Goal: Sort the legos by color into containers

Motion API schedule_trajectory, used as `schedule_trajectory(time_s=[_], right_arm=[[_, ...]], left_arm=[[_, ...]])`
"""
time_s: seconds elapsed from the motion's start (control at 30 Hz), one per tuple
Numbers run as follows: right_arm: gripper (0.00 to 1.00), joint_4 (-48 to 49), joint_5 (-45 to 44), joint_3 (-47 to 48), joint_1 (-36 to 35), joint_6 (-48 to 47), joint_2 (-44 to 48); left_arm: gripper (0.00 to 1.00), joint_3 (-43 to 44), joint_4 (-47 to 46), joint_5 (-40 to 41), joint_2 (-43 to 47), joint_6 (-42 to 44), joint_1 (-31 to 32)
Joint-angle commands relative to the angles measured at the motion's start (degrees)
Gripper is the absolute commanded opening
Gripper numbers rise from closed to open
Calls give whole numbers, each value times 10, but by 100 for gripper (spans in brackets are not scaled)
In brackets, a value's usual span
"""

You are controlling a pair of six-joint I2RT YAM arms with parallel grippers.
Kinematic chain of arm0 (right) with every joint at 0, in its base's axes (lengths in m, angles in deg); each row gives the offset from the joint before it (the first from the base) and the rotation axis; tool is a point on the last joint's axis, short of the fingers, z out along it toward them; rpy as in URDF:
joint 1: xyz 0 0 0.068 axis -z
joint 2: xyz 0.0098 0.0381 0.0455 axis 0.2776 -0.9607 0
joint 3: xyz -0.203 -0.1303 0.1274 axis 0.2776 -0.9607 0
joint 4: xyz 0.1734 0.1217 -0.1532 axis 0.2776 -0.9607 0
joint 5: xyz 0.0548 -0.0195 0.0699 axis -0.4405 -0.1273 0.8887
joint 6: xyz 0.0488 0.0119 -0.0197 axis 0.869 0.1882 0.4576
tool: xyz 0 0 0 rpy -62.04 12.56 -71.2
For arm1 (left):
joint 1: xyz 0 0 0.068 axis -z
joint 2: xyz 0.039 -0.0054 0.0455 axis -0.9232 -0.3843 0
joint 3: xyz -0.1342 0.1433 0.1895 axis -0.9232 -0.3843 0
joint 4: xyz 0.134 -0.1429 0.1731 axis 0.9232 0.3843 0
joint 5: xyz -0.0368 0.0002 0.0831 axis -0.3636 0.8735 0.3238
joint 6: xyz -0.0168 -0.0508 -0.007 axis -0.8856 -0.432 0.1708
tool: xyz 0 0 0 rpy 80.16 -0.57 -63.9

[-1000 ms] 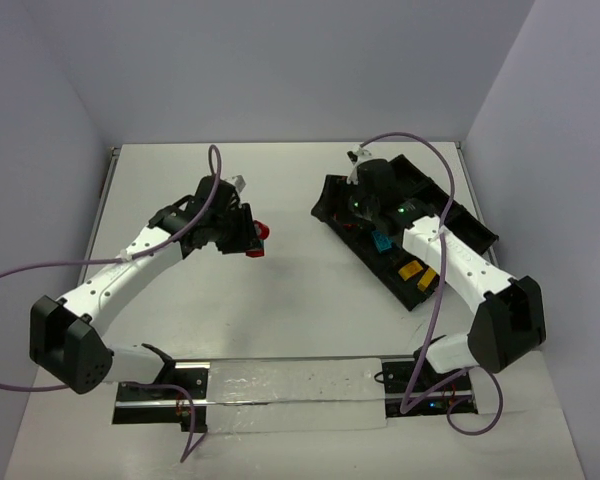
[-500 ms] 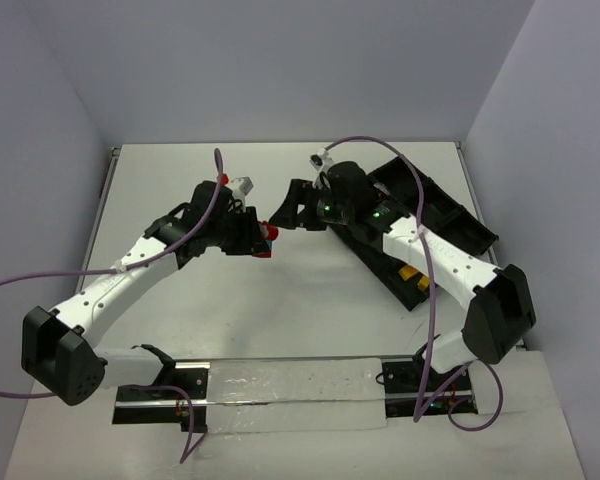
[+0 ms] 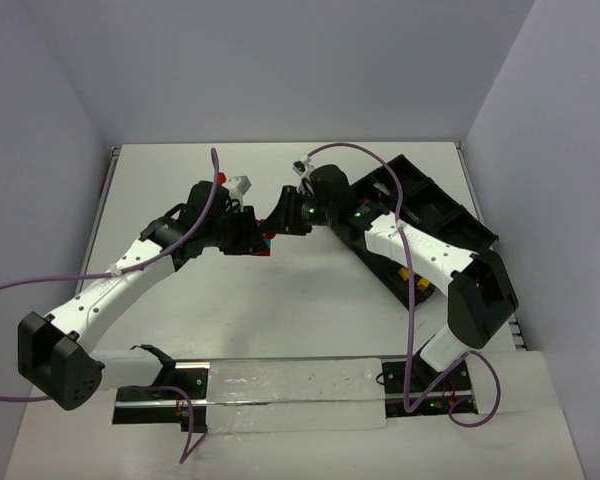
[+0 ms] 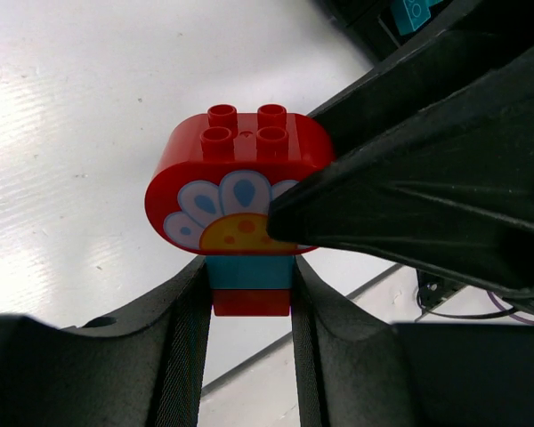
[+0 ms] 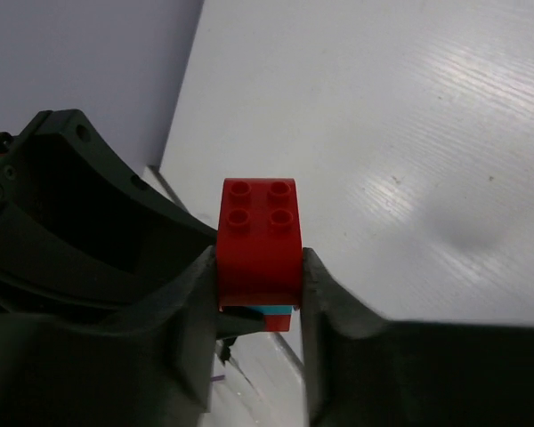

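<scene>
A lego clump is held above the table between my two grippers. It is a red rounded brick (image 4: 240,173) with a flower print, stacked on a cyan brick (image 4: 249,271) and a small red brick (image 4: 249,302). My left gripper (image 4: 249,294) is shut on the cyan and lower red bricks. My right gripper (image 5: 258,276) is shut on the red rounded brick (image 5: 260,240). In the top view the two grippers, left (image 3: 256,238) and right (image 3: 282,222), meet at mid-table with the clump (image 3: 268,236) between them. The black divided tray (image 3: 420,178) lies at the right, partly hidden by the right arm.
A cyan brick (image 4: 412,11) lies in the tray behind the right gripper. Yellow bricks (image 3: 406,272) show in a near compartment. The arms' base rail with a clear sheet (image 3: 290,390) runs along the near edge. Walls close the table at back and sides.
</scene>
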Motion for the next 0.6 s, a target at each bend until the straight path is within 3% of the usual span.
schedule_trajectory(time_s=[0.0,0.03,0.07,0.2,0.57], right_arm=[[12,70,38,-1,-6,25,-9],[1,72,34,-2,-6,26,-9],[0,73,19,-5,-3,29,-3],[0,98,4,-29,20,48,18],[0,232,66,-93,116,172,50]], left_arm=[[0,7,-31,-16,18,10,4],[0,7,-31,-17,18,11,4],[0,6,-30,-19,20,12,4],[0,3,-26,-18,25,15,5],[0,-12,-27,-14,31,12,5]])
